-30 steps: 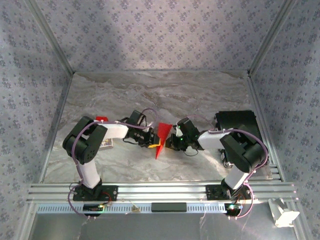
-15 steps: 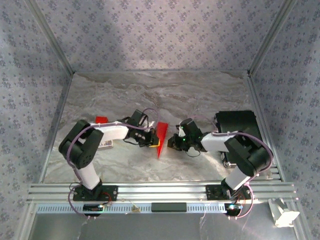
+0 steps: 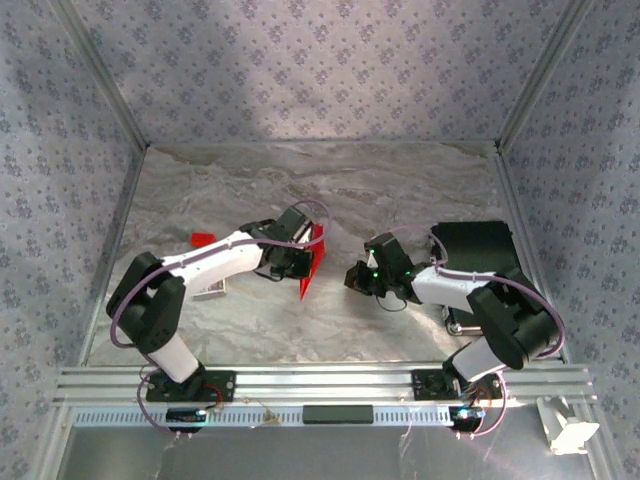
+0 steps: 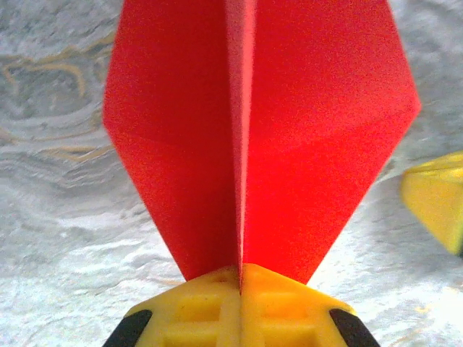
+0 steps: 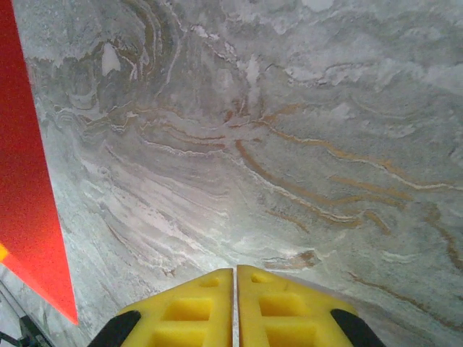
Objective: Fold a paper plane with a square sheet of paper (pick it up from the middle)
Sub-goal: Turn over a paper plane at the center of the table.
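Note:
The square sheet of paper is now a folded bright red paper plane [image 3: 312,262], a pointed dart with a centre crease [image 4: 239,137]. My left gripper [image 3: 298,266] is shut on its crease, and the two wings spread to either side of the yellow fingers [image 4: 202,307]. The plane stands on edge above the marble table, near the middle. My right gripper [image 3: 355,278] is shut with nothing between its yellow fingers [image 5: 195,311]. It hovers over bare table a little to the right of the plane, apart from it. One red wing [image 5: 25,181] shows at the left edge of the right wrist view.
A small red rectangular piece [image 3: 203,239] lies at the left, with a small printed card [image 3: 210,290] beside the left arm. A black box [image 3: 475,245] sits at the right. The marble table [image 3: 330,185] is walled in by patterned panels.
My left gripper has closed on the plane and carried it back and slightly left. My right gripper has drawn away to the right and now stands apart from the paper.

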{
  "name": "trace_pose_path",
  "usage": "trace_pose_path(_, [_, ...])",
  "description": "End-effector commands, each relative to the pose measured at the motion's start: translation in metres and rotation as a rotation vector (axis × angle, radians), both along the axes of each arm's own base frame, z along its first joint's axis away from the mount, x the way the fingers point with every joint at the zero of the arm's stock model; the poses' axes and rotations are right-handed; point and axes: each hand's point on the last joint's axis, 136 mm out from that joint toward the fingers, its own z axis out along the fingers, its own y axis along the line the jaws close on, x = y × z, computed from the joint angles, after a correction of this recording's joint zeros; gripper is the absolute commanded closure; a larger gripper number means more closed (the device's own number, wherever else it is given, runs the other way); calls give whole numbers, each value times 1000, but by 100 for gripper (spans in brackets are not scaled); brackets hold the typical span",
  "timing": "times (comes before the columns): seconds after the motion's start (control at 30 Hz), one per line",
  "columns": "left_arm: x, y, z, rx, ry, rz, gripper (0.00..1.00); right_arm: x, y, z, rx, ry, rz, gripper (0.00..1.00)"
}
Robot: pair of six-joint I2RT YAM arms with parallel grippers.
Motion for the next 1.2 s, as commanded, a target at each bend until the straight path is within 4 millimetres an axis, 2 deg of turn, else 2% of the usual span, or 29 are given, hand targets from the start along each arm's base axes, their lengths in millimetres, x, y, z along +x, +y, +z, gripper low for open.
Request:
trace_pose_path(0.0, [-5,18,-14,129,28,-2,100,-1,0,5,-13,-21,11,89])
trace_pose_path(0.17, [-9,17,-25,146,54,-2,100,2,11,20,22,-73,37,88])
trace_pose_path(0.4, [-14,16,-34,155,74,-17,100,6,12,27,23,-100,35,87])
trace_pose_path(0.9, [-18,21,-47,184,101,-16,97,7,13,29,37,-90,26,87])
trace_pose_path(1.17, [-18,18,-47,171,106,-20,90,6,12,27,35,-80,25,86])
